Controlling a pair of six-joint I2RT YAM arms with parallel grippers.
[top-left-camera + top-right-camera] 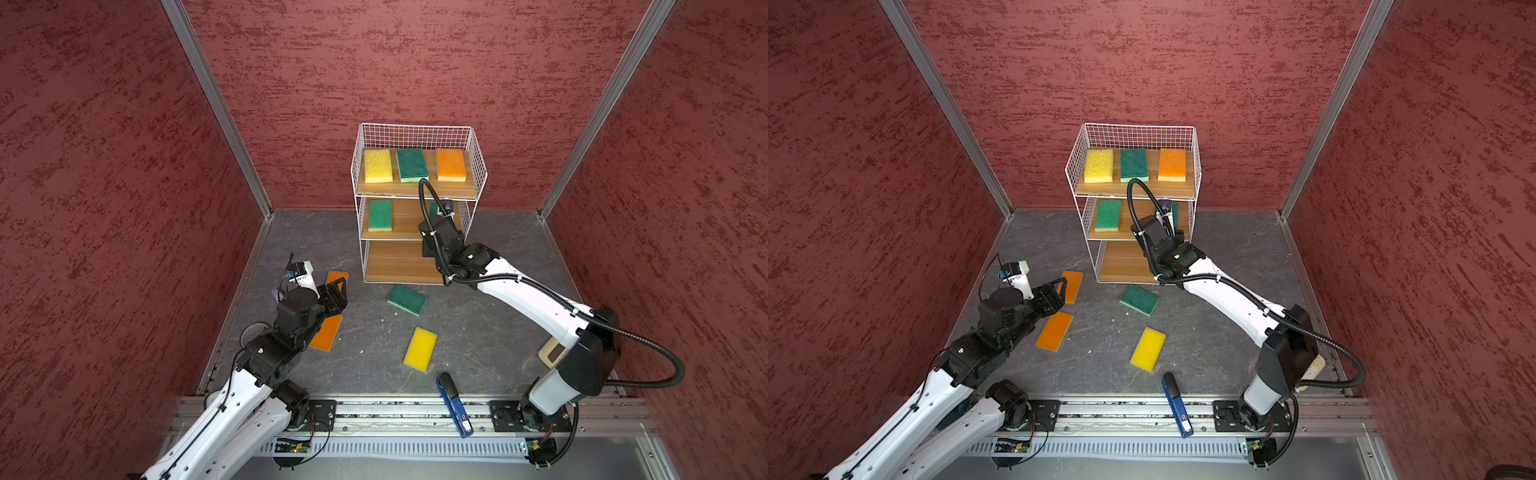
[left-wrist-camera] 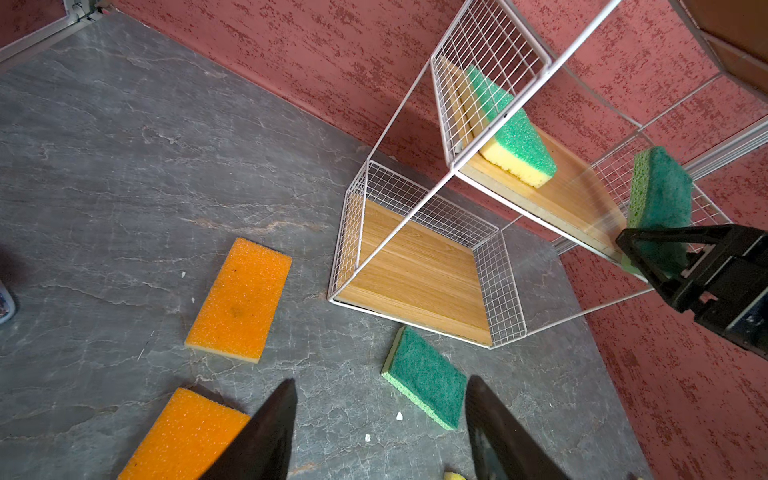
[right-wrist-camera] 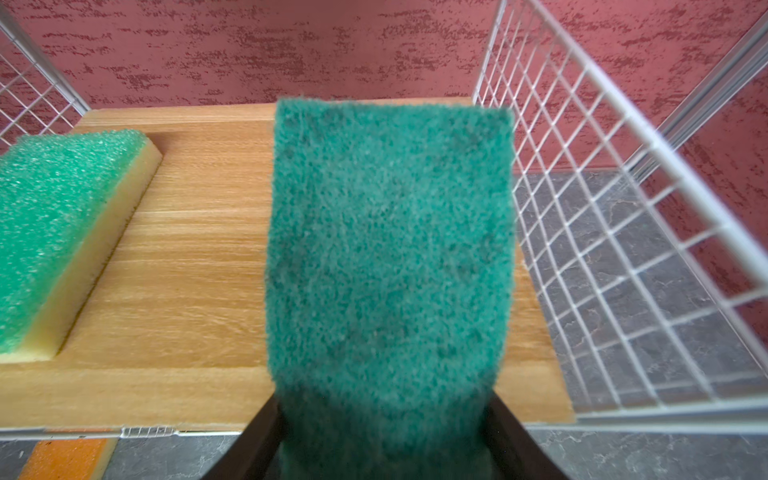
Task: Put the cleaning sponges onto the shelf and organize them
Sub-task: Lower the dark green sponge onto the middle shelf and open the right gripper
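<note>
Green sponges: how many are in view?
4: top-board sponge and middle-board sponge lie on the shelf; held sponge is in the right gripper over the middle board; floor sponge lies before the shelf.

No legible text, label, brand, number or sign on anything in view.

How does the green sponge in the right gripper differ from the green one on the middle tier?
The held sponge is clamped by the right gripper over the middle board; the resting sponge lies flat, untouched. The held sponge shows a dark fibrous face; the resting sponge a lighter, bubbly one over yellow. Both are green rectangles.
</note>
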